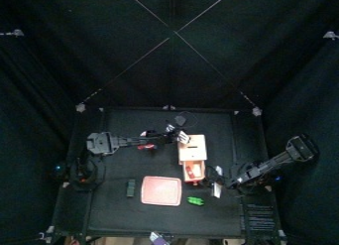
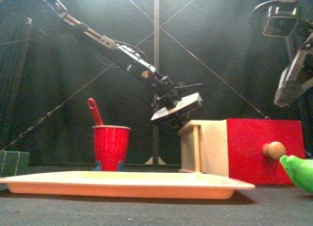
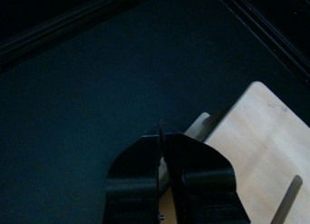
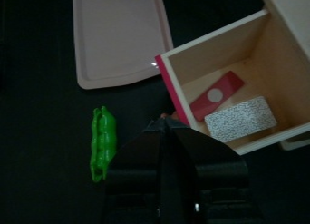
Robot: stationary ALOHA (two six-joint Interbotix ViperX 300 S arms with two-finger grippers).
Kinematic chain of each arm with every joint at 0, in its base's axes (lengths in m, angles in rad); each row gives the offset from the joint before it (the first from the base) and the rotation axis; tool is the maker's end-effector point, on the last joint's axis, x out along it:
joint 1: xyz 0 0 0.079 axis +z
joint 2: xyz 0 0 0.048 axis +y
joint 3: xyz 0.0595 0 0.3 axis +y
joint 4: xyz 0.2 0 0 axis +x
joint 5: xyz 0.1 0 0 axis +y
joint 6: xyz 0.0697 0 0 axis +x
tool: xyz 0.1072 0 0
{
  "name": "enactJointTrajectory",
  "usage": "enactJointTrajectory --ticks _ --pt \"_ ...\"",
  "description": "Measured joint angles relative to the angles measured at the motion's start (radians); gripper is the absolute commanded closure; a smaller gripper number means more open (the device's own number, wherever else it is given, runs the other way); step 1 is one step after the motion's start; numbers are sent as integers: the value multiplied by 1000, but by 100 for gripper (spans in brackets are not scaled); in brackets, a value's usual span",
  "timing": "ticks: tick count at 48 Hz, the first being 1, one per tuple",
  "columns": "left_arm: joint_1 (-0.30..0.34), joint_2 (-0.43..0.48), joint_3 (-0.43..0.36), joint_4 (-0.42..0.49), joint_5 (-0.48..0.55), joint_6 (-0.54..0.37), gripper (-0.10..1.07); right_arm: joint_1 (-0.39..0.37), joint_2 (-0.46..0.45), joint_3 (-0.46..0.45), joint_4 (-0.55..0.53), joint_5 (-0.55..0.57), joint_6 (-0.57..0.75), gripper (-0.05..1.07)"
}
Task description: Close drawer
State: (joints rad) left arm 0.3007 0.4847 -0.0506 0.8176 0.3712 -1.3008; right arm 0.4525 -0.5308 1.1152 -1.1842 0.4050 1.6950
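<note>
- Noting positions against the white-topped box unit point(image 1: 193, 147): the drawer point(image 4: 213, 61) stood pulled out of it on the front side, open at the top, with a red piece point(image 4: 226, 86) and a speckled white block point(image 4: 244, 117) lying inside.
- Left gripper point(image 3: 164, 141) hung at the unit's top face. Its jaws were narrowly parted and held nothing that we could see. We could not tell whether it touched the top.
- Right gripper point(image 4: 169, 128) hovered over the drawer's outer end, short of it. Its jaws were likewise narrow and empty.
- Green pea pod point(image 4: 104, 141) lay just beside the right gripper, off the drawer's corner. The pink mat point(image 4: 119, 35) lay beyond the pod, apart from the unit.
- Red cup point(image 2: 110, 145) stood to the left of the unit.
- We judged the drawer fully open, with the closing push not begun.
- Risks, as we judged them:
  - The unit looked light. If the left gripper did not press down firmly, the push could slide the whole box toward the back of the table instead of seating the drawer.
  - An off-centre push could skew the drawer and jam it.
  - A low approach could sweep the pod along.
</note>
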Motion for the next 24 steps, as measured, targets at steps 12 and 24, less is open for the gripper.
enactJointTrajectory --ticks 12,24 --pt "2 0 8 -78 -3 63 55 -23 64 -8 -6 -84 -2 52" --pt "8 0 14 -140 -3 146 55 -89 95 -21 -9 -101 -2 52"
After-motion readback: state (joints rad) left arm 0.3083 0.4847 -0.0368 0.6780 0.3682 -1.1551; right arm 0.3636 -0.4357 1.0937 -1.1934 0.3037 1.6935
